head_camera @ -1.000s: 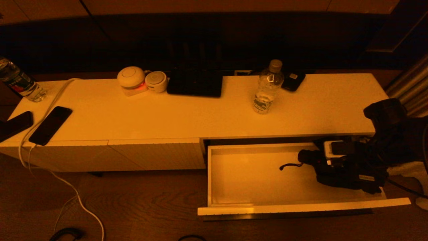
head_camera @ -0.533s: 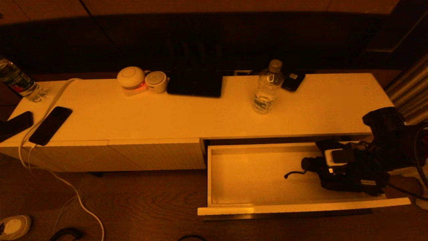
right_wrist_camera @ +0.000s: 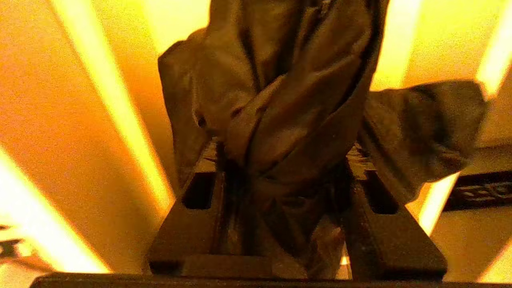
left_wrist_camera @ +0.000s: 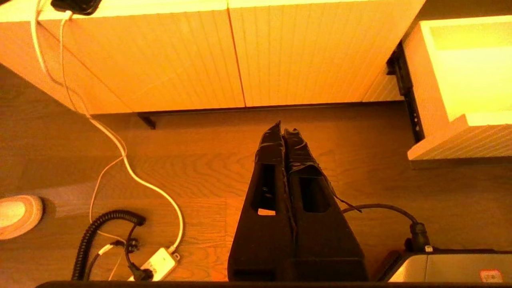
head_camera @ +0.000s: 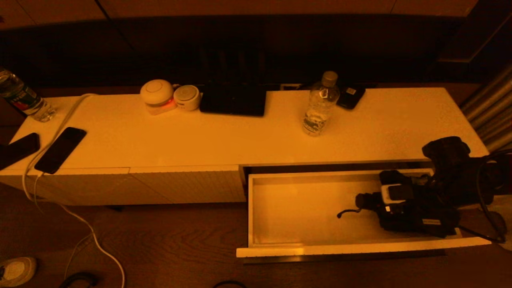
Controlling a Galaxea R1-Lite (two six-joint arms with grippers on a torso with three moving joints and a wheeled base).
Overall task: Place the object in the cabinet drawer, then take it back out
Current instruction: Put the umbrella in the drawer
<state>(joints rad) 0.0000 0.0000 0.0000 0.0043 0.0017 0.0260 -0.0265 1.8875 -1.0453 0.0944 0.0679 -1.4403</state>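
Observation:
The cabinet drawer [head_camera: 360,247] stands pulled open at the right of the long white cabinet [head_camera: 240,136]; its plain white inside also shows in the left wrist view [left_wrist_camera: 460,72]. My right gripper [head_camera: 370,202] reaches into the drawer's right half, low over its floor. It is partly open around a dark crumpled cloth-like object [right_wrist_camera: 280,80], bunched between the fingers [right_wrist_camera: 200,188], and a thin dark strand [head_camera: 345,212] hangs from the object toward the drawer floor. My left gripper [left_wrist_camera: 284,132] is shut and empty above the wooden floor in front of the closed ribbed panels [left_wrist_camera: 240,60], out of the head view.
On the cabinet top are a clear bottle [head_camera: 320,106], a dark flat device [head_camera: 234,100], two round white gadgets [head_camera: 158,94], a small dark case [head_camera: 351,96], phones [head_camera: 60,150] and another bottle [head_camera: 24,100] at the left. Cables [left_wrist_camera: 120,160] and a shoe [head_camera: 16,270] lie on the floor.
My right gripper with the dark object has sunk lower into the drawer, and the arm has shifted left. A shoe has come into view at the bottom left.

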